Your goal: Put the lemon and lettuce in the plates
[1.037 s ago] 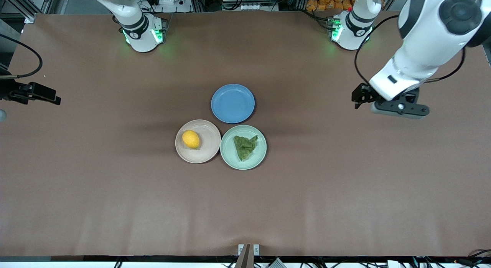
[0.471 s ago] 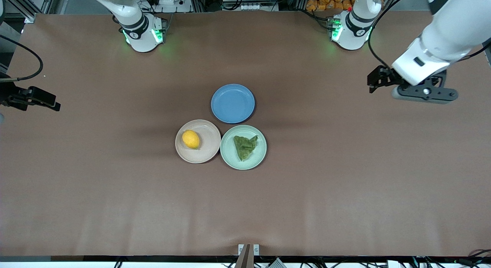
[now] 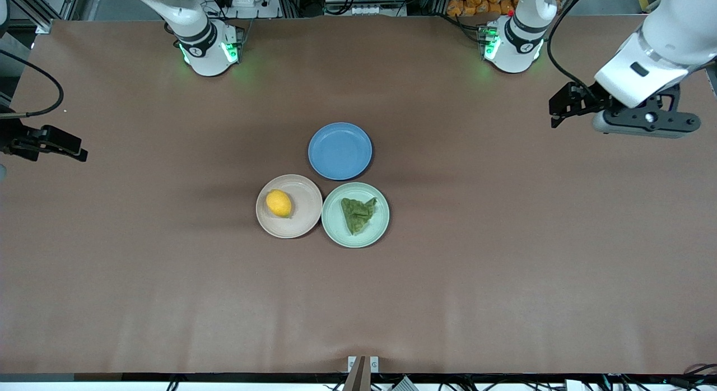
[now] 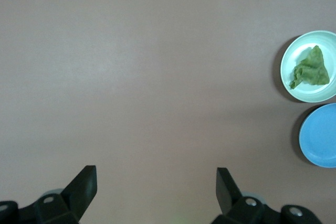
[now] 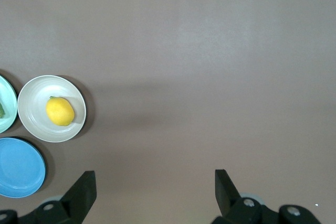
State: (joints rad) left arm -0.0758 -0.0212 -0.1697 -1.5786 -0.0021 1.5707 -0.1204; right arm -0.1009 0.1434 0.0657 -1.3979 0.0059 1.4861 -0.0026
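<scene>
The yellow lemon (image 3: pixel 278 203) (image 5: pixel 60 111) lies in the beige-pink plate (image 3: pixel 298 223) (image 5: pixel 34 123). The wrinkly green lettuce (image 3: pixel 358 214) (image 4: pixel 311 69) lies in the mint green plate (image 3: pixel 337 229) (image 4: pixel 321 92) that touches it. My left gripper (image 3: pixel 567 107) (image 4: pixel 156 182) hangs open and empty over bare table toward the left arm's end, well away from the plates. My right gripper (image 3: pixel 56 144) (image 5: pixel 156 182) is open and empty too, over bare table at the right arm's end.
An empty blue plate (image 3: pixel 340 150) (image 4: pixel 320 136) (image 5: pixel 20 167) sits against the two other plates, farther from the front camera. The brown table (image 3: pixel 504 268) stretches bare around the three plates. Both arm bases stand along the table's back edge.
My left arm has swung away from the plates toward its own end of the table, its gripper still open. The right gripper has barely shifted. Lemon and lettuce stay put.
</scene>
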